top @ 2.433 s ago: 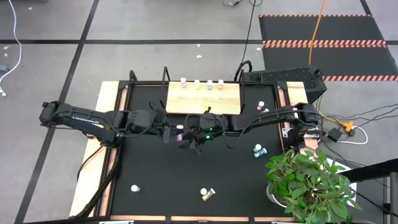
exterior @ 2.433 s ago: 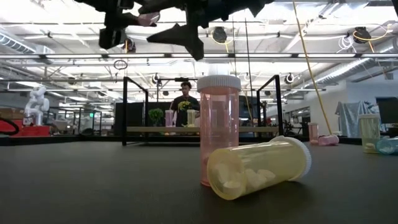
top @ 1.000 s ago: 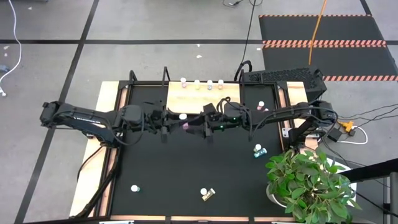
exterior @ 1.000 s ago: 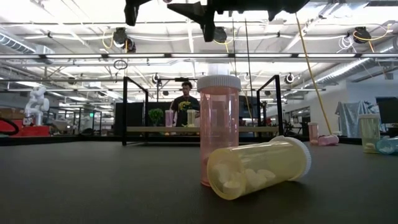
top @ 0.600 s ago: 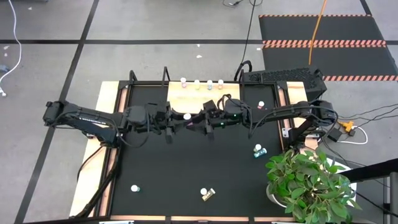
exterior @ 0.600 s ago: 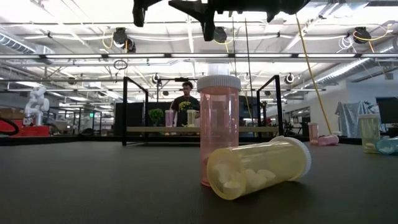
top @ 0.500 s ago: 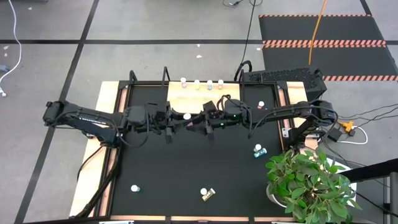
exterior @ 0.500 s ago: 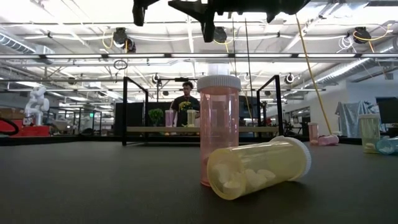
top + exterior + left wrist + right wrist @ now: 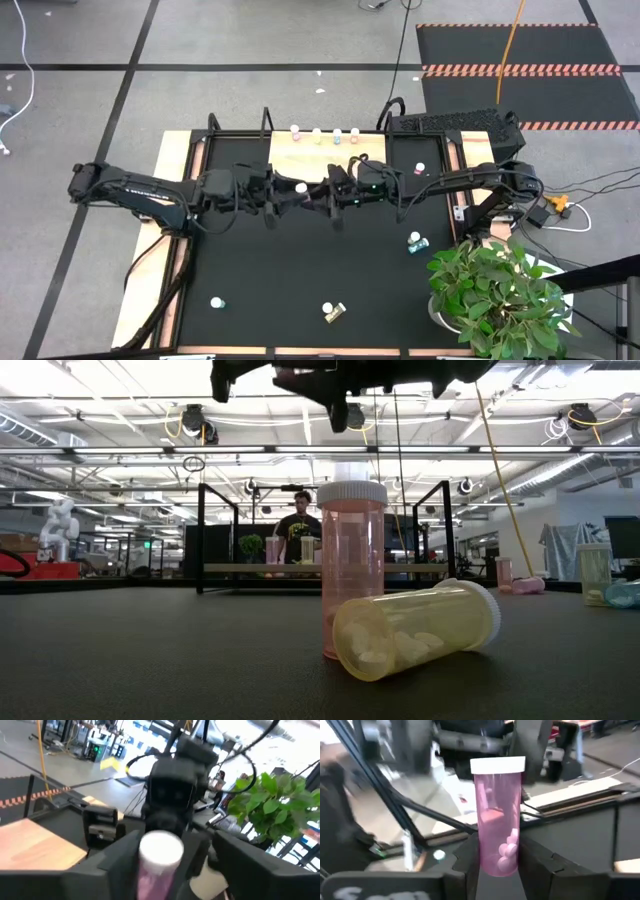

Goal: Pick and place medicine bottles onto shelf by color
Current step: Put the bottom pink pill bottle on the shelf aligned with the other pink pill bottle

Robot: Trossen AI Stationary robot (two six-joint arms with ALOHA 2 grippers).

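High view: both pincers meet above the desk [image 9: 250, 260] by the shelf [image 9: 327, 156], the pink bottle [image 9: 301, 188] between them. Left wrist view: left pincer [image 9: 165, 865] flanks the bottle, grip unclear. Right wrist view: right pincer [image 9: 497, 862] clamps the bottle's base.

Both arms crowd the shelf's front edge

The left gripper [image 9: 283, 193] and right gripper [image 9: 318, 194] meet nose to nose over the table [image 9: 250, 270], blocking approach to the shelf [image 9: 325, 158]; four bottles [image 9: 325, 133] line its back edge, while its front boards and the table's near half lie mostly open
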